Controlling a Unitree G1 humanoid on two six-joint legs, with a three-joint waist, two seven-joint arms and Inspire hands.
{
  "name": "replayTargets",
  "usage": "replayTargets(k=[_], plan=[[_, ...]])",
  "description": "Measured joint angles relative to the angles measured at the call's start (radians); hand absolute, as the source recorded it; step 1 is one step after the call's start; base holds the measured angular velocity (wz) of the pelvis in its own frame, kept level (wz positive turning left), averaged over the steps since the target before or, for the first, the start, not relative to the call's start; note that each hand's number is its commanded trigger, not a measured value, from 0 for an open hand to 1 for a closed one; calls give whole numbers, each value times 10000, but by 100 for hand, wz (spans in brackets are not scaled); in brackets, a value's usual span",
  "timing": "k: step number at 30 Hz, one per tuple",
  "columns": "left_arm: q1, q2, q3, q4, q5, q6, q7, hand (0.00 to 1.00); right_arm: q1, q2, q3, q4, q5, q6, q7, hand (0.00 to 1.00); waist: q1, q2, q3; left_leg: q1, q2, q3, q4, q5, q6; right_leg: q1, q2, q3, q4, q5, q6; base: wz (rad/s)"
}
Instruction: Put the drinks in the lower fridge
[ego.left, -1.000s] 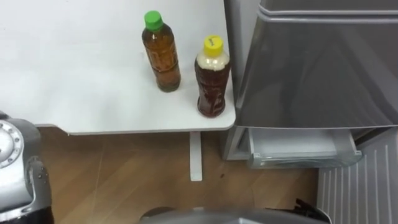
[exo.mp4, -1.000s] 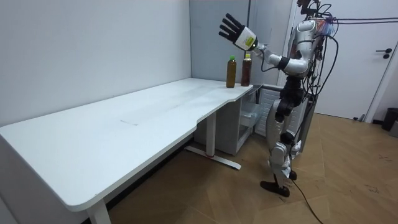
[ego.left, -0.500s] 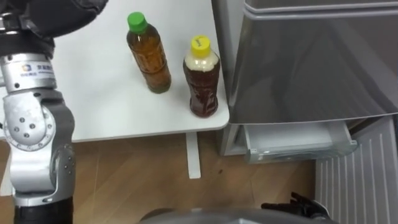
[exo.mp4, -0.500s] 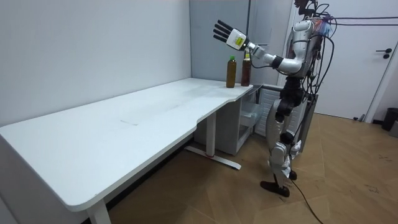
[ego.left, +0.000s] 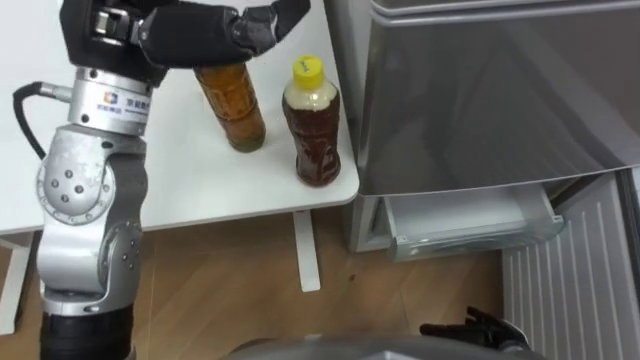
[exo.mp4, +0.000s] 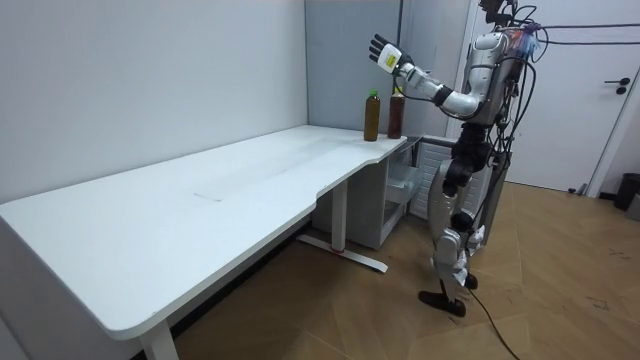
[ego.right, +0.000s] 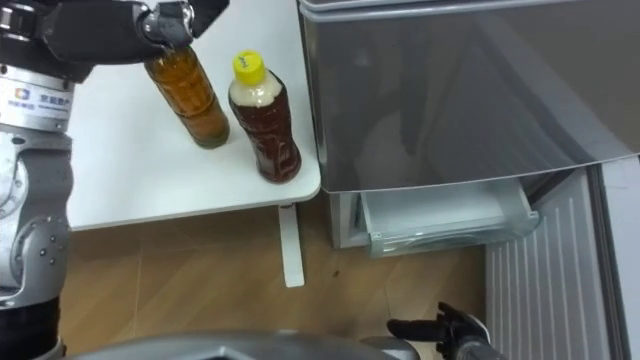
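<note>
The left hand (ego.left: 195, 35) hangs in the air over the table's corner by the fridge. Its fingers (ego.left: 268, 20) are loose and spread and grip nothing. In the room view you can see it is well above both drinks.

From the head camera the hand covers the cap of the green-capped bottle (ego.left: 232, 105), which stands upright on the white table (ego.left: 190, 195). Just beside it, on the fridge side, the yellow-capped bottle (ego.left: 311, 125) also stands upright. The two are near each other but apart. The yellow-capped one sits close to the table's front edge and its rounded corner, so you have little margin there.

That corner is close beside the grey fridge (ego.left: 480, 90). Under the fridge's big door the lower drawer (ego.left: 465, 228) stands pulled out, with a ribbed white panel (ego.left: 570, 290) to its right. Between the table leg (ego.left: 307, 250) and the drawer you have open wood floor (ego.left: 200, 290).

At the bottom edge, a dark shape is the right hand (ego.right: 440, 328), and it is open.
</note>
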Motion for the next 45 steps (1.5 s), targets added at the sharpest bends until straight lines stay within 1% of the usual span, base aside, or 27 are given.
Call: replayTargets(k=[3,5,8,11,15,18,19,20,22,23,26,27,31,35,39,45], plan=[[2,-14,-75,102,9,162,-293,0,14,6,21,18,73,16,-10,0,-53,-5,7,-1,-2,-4,7,0,0,-1,-5,-19,0,3,-4,0],[3,-92,-79,200,9,384,-630,0,-2,8,14,11,72,100,-6,0,-78,-3,6,-18,2,-6,5,0,0,-6,-4,-46,0,2,-4,0],[10,-164,-102,270,12,565,-950,0,-82,19,20,2,71,139,-5,0,-162,-2,7,-29,1,-28,-3,0,0,-16,-4,-102,-4,2,-3,1],[11,-209,-142,336,14,715,-1233,0,-103,23,21,9,71,195,-12,0,-215,0,8,-29,2,-30,-11,0,0,-46,-3,-117,-10,2,-3,0],[12,-231,-308,442,15,797,-1367,0,-126,25,43,11,72,219,-26,0,-211,-8,14,-29,1,-30,-27,0,0,-54,-3,-124,-11,2,-3,0],[15,-237,-323,471,15,927,-1470,0,-130,32,50,13,72,232,-29,0,-211,-26,25,-23,2,-29,-28,0,0,-54,-4,-124,-10,2,-3,0],[73,-237,-330,495,35,955,-1469,0,-129,28,49,-9,70,288,-29,0,-196,-32,28,8,1,-18,-42,0,0,-41,-4,-114,-9,2,-3,0],[194,-237,-380,519,86,992,-1466,0,-128,24,53,-20,74,352,-29,0,-172,-94,55,21,3,7,-44,0,0,-40,-5,-107,-5,2,-3,-3],[371,-238,-548,643,226,1023,-1477,0,-169,13,58,-24,72,420,-30,0,-149,-86,50,15,4,65,-42,0,0,-82,-8,-100,-5,2,-3,-2],[459,-236,-669,724,343,1135,-1480,0,-202,6,65,-11,67,439,-29,0,-133,-110,48,4,9,65,-30,0,-1,-133,-7,-100,8,2,-3,0],[636,-236,-822,811,528,1306,-1564,0,-214,6,155,-13,53,445,-28,0,-132,-159,33,-23,18,64,-19,0,-1,-172,-6,-94,25,2,-4,-1],[669,-236,-834,811,529,1314,-1577,0,-212,6,159,-15,52,445,-28,0,-131,-154,18,-30,20,71,-20,0,-1,-190,-6,-86,33,2,-4,-5],[801,-168,-906,874,531,1375,-1669,0,-274,6,145,-38,-104,473,-15,0,-164,-178,15,-31,15,88,-28,-1,0,-212,-12,-76,52,3,-4,0],[801,-131,-1087,1500,545,1419,-1670,0,-345,-18,148,-42,-419,545,15,0,-174,-189,10,-37,19,88,-20,0,0,-207,-17,-82,125,2,-3,0],[801,-131,-1085,1623,542,1480,-1664,0,-370,-17,146,-103,-522,558,171,0,-174,-188,-17,-29,24,91,-3,1,1,-186,-16,-67,153,2,-3,0],[803,-134,-1084,2113,553,1481,-1580,0,-382,-15,130,-151,-732,552,267,0,-180,-218,-7,29,23,95,20,3,2,-118,-14,-20,155,2,-4,0]])
